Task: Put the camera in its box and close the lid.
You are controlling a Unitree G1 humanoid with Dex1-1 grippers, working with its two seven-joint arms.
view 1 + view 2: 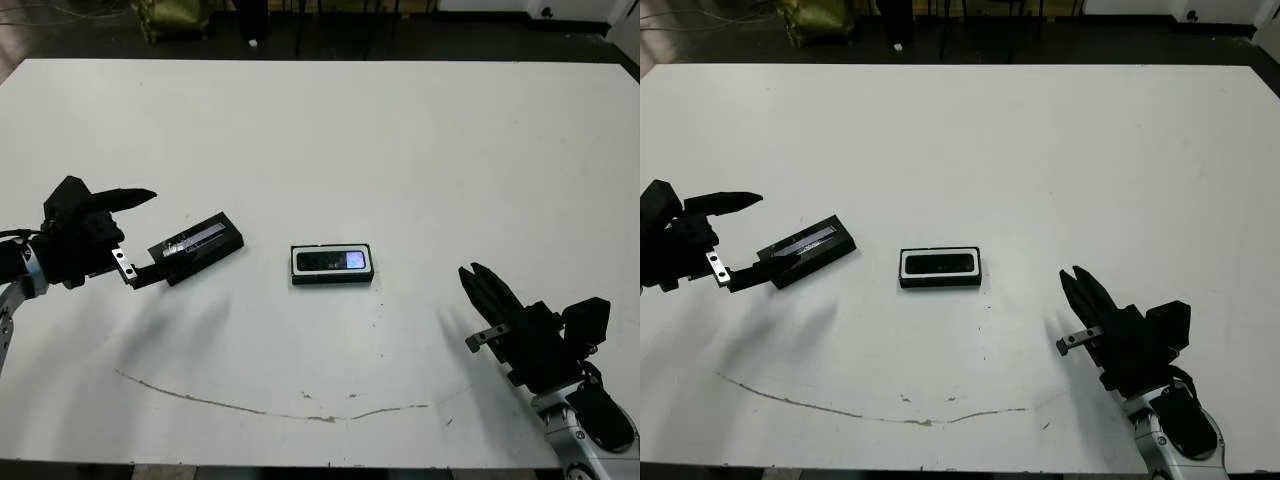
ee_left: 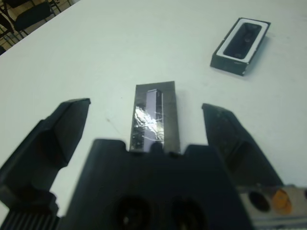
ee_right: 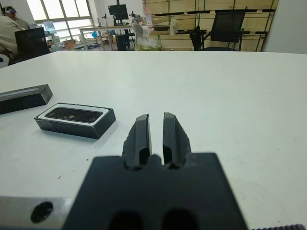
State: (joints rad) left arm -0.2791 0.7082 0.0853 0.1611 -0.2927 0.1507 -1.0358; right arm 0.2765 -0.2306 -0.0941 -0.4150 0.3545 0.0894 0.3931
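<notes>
**Left gripper spread at the lid; camera seated in its box**

Left gripper [image 2: 146, 132], two black fingers on a black body, has its fingers wide apart, one to each side of the near end of the flat black rectangular lid with a glossy silvery strip [image 1: 198, 246]. The lid lies flat on the white table [image 1: 400, 140]; whether a finger touches it cannot be told from the head views, and the wrist view shows a gap on both sides. The small shallow box with black outer walls and a white lining [image 1: 332, 265] rests near the table's middle, apart from the lid and to its right. The slim black bar-shaped camera with a bluish-lilac screen patch [image 1: 331, 261] lies inside the box, lengthwise, screen patch upward. The box is uncovered. The right gripper [image 3: 155, 136] sits low over the table's near right part, well apart from the box, its fingers drawn together with only a thin slit between them, gripping nothing.
</notes>
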